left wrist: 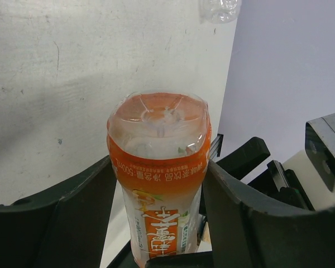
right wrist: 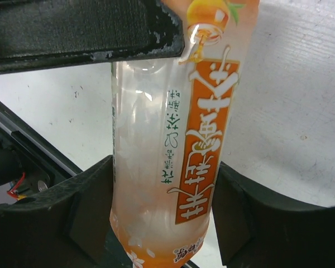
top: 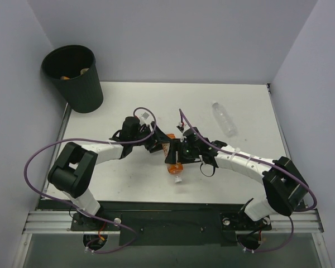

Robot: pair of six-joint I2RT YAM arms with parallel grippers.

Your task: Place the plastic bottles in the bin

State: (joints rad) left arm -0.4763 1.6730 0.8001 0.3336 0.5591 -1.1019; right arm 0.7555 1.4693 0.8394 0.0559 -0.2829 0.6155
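Note:
An orange-labelled plastic bottle (top: 172, 157) with a white cap hangs over the middle of the table between both grippers. My left gripper (top: 158, 146) is shut on its upper body near the base end, seen in the left wrist view (left wrist: 159, 167). My right gripper (top: 182, 151) is opening round its lower body in the right wrist view (right wrist: 167, 167). A clear colourless bottle (top: 224, 118) lies at the back right; its end shows in the left wrist view (left wrist: 219, 8). The black bin (top: 75, 89) stands at the back left with orange bottles (top: 72, 74) inside.
The table (top: 128, 184) is white, with grey walls close behind and at both sides. Purple cables (top: 44, 149) loop over both arms. A black rail (top: 156, 215) runs along the near edge.

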